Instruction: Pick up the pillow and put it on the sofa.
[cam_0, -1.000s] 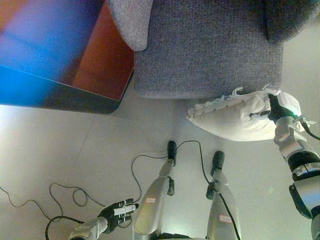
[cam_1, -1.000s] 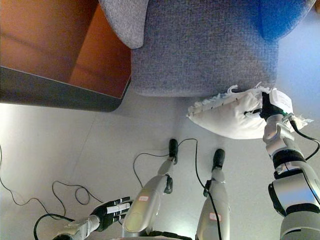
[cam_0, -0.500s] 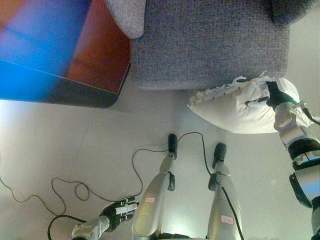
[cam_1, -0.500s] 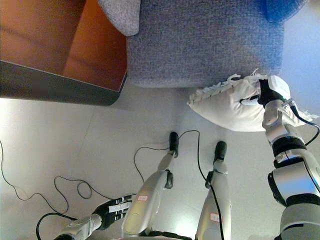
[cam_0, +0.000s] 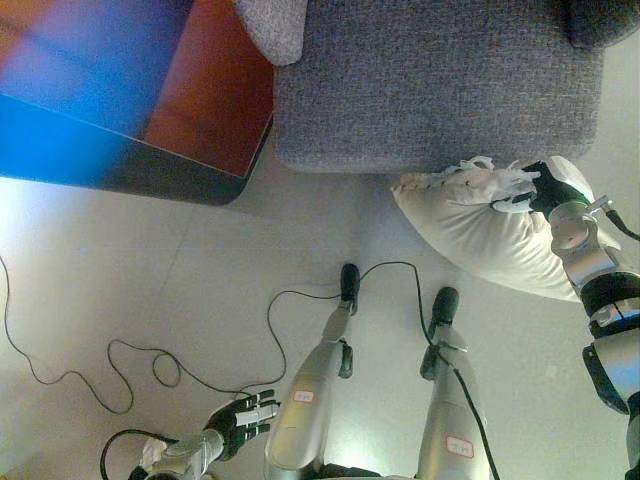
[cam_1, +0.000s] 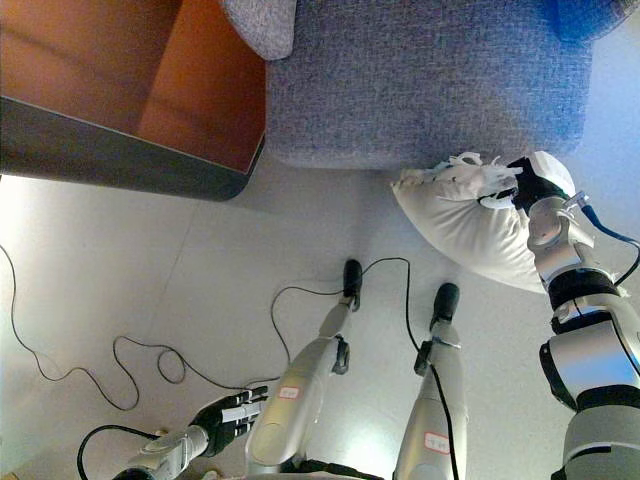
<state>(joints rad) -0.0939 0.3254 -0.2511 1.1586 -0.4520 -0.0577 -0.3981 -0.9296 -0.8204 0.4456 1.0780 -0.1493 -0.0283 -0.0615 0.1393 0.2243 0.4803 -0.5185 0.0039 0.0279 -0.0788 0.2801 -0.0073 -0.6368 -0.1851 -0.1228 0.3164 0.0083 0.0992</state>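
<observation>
Left eye view gives you the grey sofa (cam_0: 440, 85) across the top, a red-brown table (cam_0: 205, 100) beside its left end. Your pillow (cam_0: 480, 225) rests on the floor just before the sofa's front edge, long axis slanting down-right. Right hand (cam_0: 548, 188) grips its fringed top edge. Left hand (cam_0: 240, 423) hangs relaxed, low over bare floor.

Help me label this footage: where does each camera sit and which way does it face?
Left eye view: on the head, looking down at the floor; left hand low, right hand gripping the white pillow.
Right eye view: set slightly aside, same downward look, same hands.
Shared: grey sofa, pillow against its front edge.
</observation>
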